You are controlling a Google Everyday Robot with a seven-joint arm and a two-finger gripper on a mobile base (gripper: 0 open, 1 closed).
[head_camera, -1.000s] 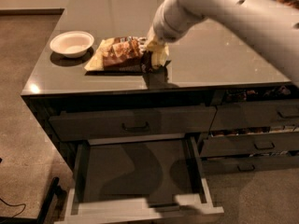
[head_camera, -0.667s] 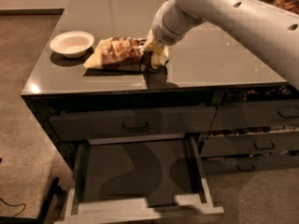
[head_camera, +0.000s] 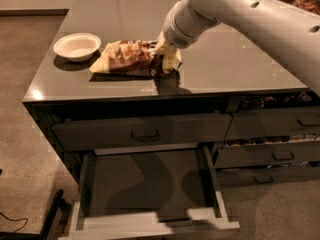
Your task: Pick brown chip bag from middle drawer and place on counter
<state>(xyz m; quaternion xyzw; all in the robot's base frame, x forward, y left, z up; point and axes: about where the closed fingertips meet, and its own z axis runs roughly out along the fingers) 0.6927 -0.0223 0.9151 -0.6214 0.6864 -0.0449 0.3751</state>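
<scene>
The brown chip bag (head_camera: 127, 58) lies flat on the glossy grey counter (head_camera: 225, 69), near its front edge, just right of a white bowl. My gripper (head_camera: 167, 61) is down at the bag's right end and touches it; the white arm reaches in from the upper right. The middle drawer (head_camera: 150, 221) is pulled out below the counter. Its dark floor shows nothing in it.
A small white round bowl (head_camera: 77, 46) sits at the counter's front left. The closed top drawer (head_camera: 145, 131) is above the open one. Narrower drawers (head_camera: 272, 156) stand slightly ajar at the right. A black base part (head_camera: 52, 216) is on the floor at lower left.
The arm's upper part has not moved. The bag and the gripper stay at the same spot on the counter.
</scene>
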